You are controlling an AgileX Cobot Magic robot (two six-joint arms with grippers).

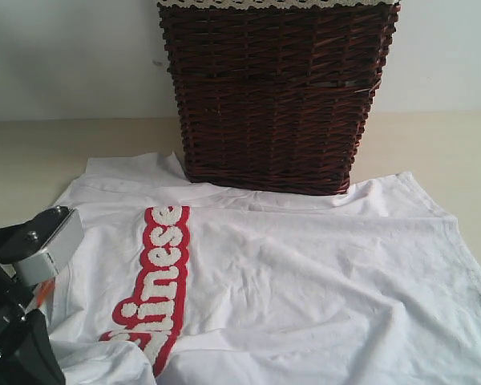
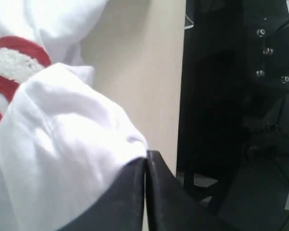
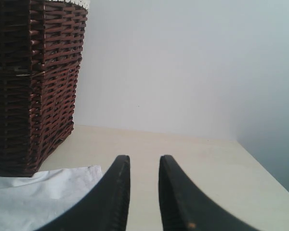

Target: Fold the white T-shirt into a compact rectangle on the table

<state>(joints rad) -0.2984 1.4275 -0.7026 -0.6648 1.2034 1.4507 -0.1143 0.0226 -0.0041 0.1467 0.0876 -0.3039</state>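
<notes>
The white T-shirt [image 1: 305, 281] lies spread on the table [image 1: 32, 152], its red band of white lettering [image 1: 160, 281] running down the left part. A bunched fold of the shirt [image 2: 62, 144] rises at the near left corner. My left gripper [image 2: 145, 161] is shut on this fold, jaws pressed together with cloth at the tips. Its arm [image 1: 20, 321] fills the lower left of the exterior view. My right gripper [image 3: 143, 161] is open with nothing between its fingers, hovering over bare table [image 3: 197, 154] beside a shirt corner [image 3: 38, 192]. It is outside the exterior view.
A tall dark brown wicker basket [image 1: 272, 96] stands on the table behind the shirt, touching its far edge; the basket [image 3: 33, 86] is well ahead and to the left of the right gripper. A pale wall rises behind. The table edge and a dark frame [image 2: 231, 120] lie near the left gripper.
</notes>
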